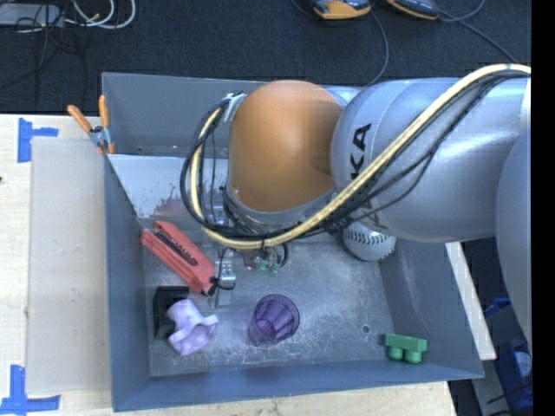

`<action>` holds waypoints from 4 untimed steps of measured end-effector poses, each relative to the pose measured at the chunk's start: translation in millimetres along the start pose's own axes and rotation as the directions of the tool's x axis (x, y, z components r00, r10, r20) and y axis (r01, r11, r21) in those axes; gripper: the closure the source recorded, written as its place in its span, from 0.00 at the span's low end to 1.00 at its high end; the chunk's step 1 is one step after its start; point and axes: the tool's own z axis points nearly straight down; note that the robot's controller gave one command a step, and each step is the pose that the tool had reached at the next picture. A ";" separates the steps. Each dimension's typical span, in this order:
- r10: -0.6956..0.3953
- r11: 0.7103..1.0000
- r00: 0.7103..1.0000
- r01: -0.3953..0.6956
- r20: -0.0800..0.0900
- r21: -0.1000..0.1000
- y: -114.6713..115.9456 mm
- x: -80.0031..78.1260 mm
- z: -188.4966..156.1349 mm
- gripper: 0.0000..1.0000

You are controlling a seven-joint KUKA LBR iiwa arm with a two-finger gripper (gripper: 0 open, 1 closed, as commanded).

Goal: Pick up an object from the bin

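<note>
In the camera view, the arm reaches in from the right, and its orange cover (pixel 277 150) hangs over the far middle of the grey bin (pixel 130 336). Below the cover the pincer (pixel 223 284) hangs low, with its tip at the near right end of a flat red toothed bar (pixel 178 254) that lies slantwise on the bin's left side. Whether the pincer is released or clenched I cannot tell, and nothing is seen held in it.

Just nearer lie a pale lilac soft-looking figure (pixel 191 329) and a black block (pixel 163 308). A purple ribbed cup (pixel 274 319) sits to the right of them. A green block (pixel 405 347) lies well apart in the near right corner, and a white ball (pixel 368 243) peeks from under the arm.

The red bar looks the likeliest target, being nearest. It seems a light, stiff plastic (perhaps slick on its flat faces), so a hold across its narrow width near the middle should stop it tipping. A hold at the very end would risk it swinging or slipping out.
</note>
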 end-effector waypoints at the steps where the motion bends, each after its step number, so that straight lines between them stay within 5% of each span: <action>1: 0.005 1.000 1.000 -0.005 0.007 -0.001 -1.5 -1.5 -4.8 0.00; 2: 0.022 1.000 1.000 -0.022 0.009 -0.002 0.9 -30.9 61.6 0.00; 3: 0.131 0.991 0.991 -0.131 0.005 -0.001 8.2 -81.8 72.2 0.00; 4: 0.396 0.918 0.918 -0.396 0.006 -0.004 15.0 -75.0 95.6 0.00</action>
